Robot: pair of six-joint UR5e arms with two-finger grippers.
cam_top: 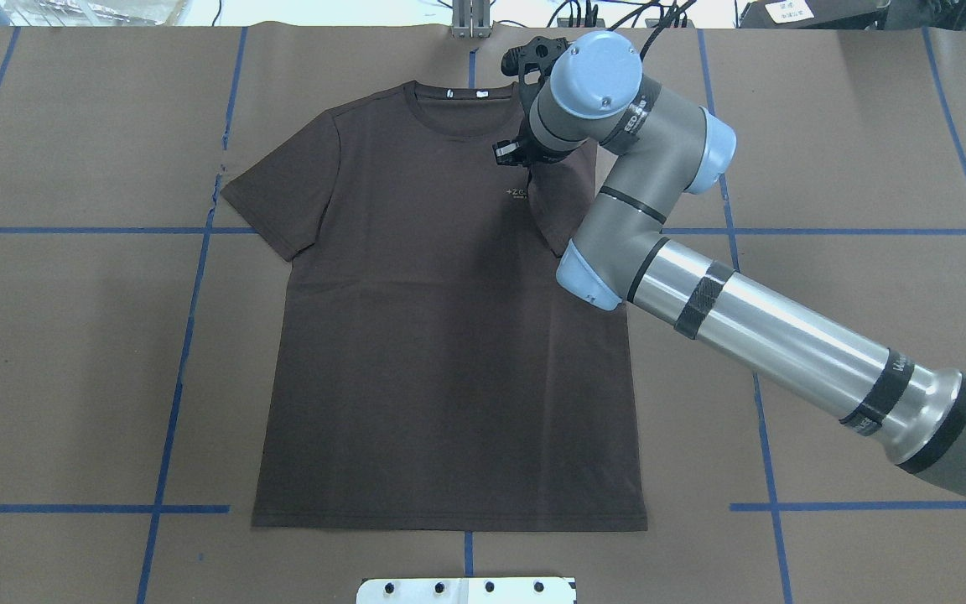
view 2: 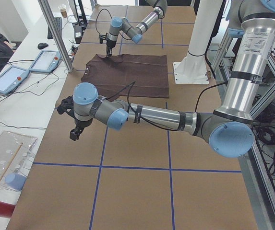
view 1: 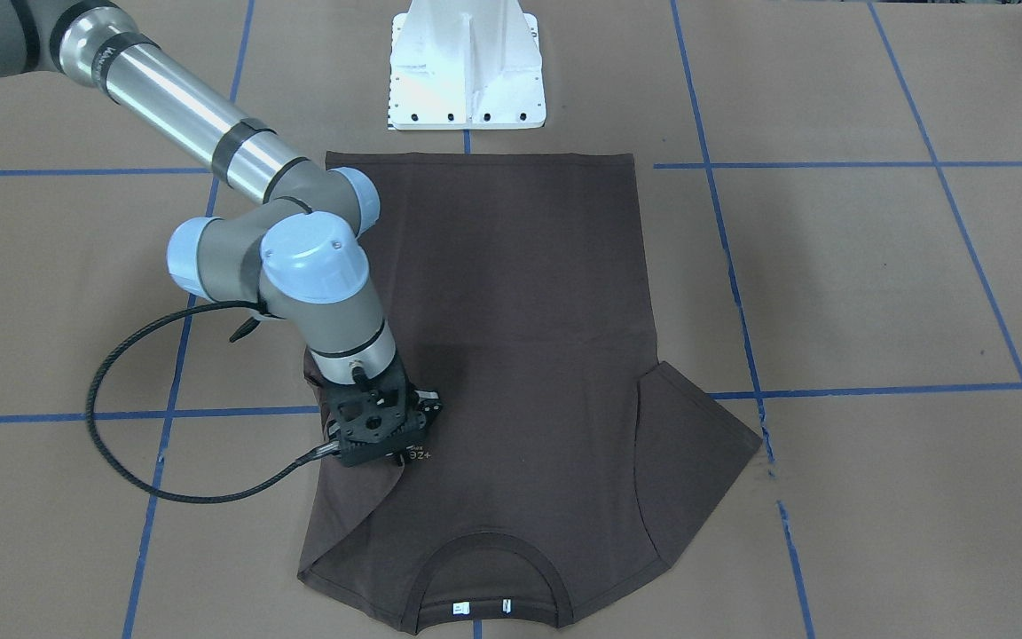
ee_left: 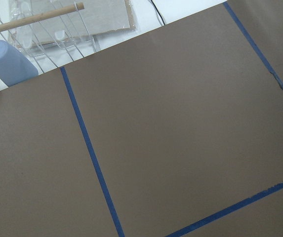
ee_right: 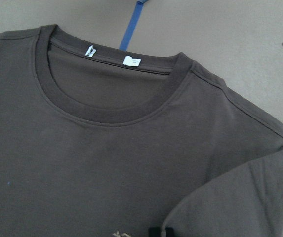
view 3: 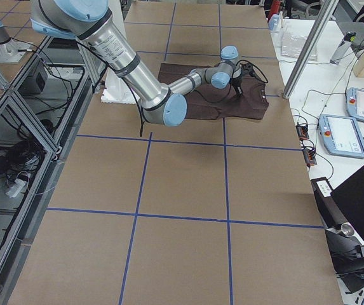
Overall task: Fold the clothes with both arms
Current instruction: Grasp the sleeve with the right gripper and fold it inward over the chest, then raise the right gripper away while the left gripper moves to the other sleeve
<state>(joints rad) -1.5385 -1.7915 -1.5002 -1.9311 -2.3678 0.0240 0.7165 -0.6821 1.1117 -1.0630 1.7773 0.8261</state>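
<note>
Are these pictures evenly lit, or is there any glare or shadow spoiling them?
Front-facing view: even light, a soft shadow on the T-shirt beside the right arm, whose silver tube shows bright streaks. Left wrist view: the white bench past the brown paper is washed out.

White pedestal (view 1: 467,71); blue tape lines (view 1: 830,165)

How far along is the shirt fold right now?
Done: the T-shirt lies flat, and its sleeve on the robot's right is folded in over the chest. In hand: the right pincer is at that flap by the lettering. To do: the other sleeve is spread out, the body is unfolded, and the left pincer hangs over bare table.
</note>
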